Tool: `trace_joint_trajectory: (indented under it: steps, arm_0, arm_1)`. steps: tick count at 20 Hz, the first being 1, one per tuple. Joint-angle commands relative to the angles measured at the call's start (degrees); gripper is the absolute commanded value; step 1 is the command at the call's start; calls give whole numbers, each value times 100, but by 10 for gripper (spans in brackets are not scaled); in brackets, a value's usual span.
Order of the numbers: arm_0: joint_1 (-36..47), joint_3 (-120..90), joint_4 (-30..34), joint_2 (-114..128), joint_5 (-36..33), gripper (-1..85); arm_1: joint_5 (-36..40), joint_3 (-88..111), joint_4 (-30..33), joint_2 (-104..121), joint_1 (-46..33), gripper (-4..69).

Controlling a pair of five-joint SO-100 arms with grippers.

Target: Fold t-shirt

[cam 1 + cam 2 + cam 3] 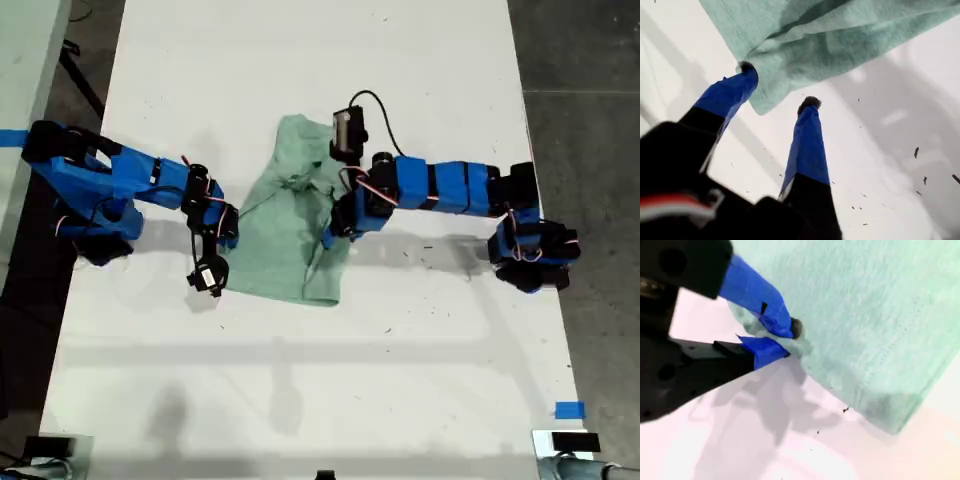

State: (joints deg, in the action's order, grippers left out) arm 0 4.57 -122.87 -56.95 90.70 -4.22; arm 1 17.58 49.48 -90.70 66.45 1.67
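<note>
Here, the t-shirt (283, 235) lies loosely bunched near the middle of the white table (300, 380), between the two blue arms. It is partly doubled over itself, with one rumpled end toward the far edge of the exterior view and a straighter edge toward the near side.

My first gripper (778, 85) stands with its jaws spread wide and grips nothing. A corner of the mint cloth (840, 45) lies in the gap between them. One fingertip (746, 67) is over the cloth edge, and the other (810, 102) hovers well above bare table just beside the corner. In the exterior view this looks to be the gripper (228, 228) at the shirt's edge on the exterior view's right, though that match is only probable.

My second gripper (790, 341) has its jaws pinched together on a small gather of the shirt's edge (865, 305). The cloth is crumpled between the two blue tips, and a stitched hem runs away from them to a corner that rests on the table. In the exterior view it sits (333, 235) over the side of the shirt nearer the exterior view's left, reaching in from that side.
</note>
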Motion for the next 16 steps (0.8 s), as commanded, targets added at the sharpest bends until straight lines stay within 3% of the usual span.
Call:
trace_joint_trajectory:
  steps: [1, 7, 11, 16]
  arm_0:
    - [62, 132, -53, 62, 35, 0]
    - [422, 483, -1441, 1169, -149, 0]
    - [422, 1204, -1547, 1468, -431, 0]
    - [-141, 3384, -1521, -466, -483, 0]
  arm_1:
    - [18, -26, -26, 475, -9, 216]
    - [-44, 26, -26, 483, 0, 216]
    - [-62, 35, -35, 510, 9, 216]
    - [-132, 316, -70, 923, 9, 215]
